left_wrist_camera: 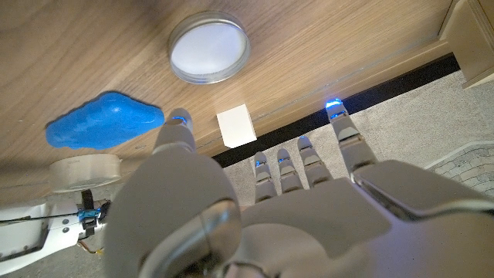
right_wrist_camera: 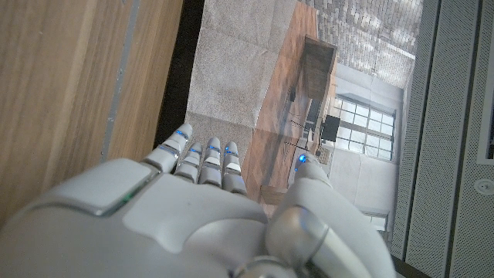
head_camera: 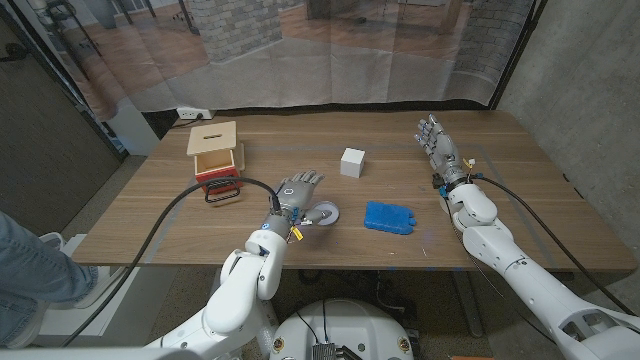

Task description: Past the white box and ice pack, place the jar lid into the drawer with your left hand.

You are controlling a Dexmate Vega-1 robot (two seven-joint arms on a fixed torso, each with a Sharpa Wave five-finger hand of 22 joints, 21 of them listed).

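The jar lid (head_camera: 322, 214), round, silvery-rimmed and white in the middle, lies flat on the table near the front edge. My left hand (head_camera: 298, 192) hovers just to its left with fingers apart and holds nothing. In the left wrist view the lid (left_wrist_camera: 209, 46) lies beyond the fingertips (left_wrist_camera: 333, 116) of that hand (left_wrist_camera: 255, 208). The blue ice pack (head_camera: 388, 217) lies right of the lid, and the small white box (head_camera: 351, 162) stands behind them. A wooden drawer box (head_camera: 212, 140) with a red drawer (head_camera: 217, 171) and black handle (head_camera: 222, 194) stands at the far left. My right hand (head_camera: 437, 140) stands open at the far right.
A black cable (head_camera: 170, 215) runs over the table from the left arm to the table's left edge. A person's leg in jeans (head_camera: 22, 270) shows at the lower left, off the table. Bare wood (head_camera: 290, 140) lies between the drawer box and the white box.
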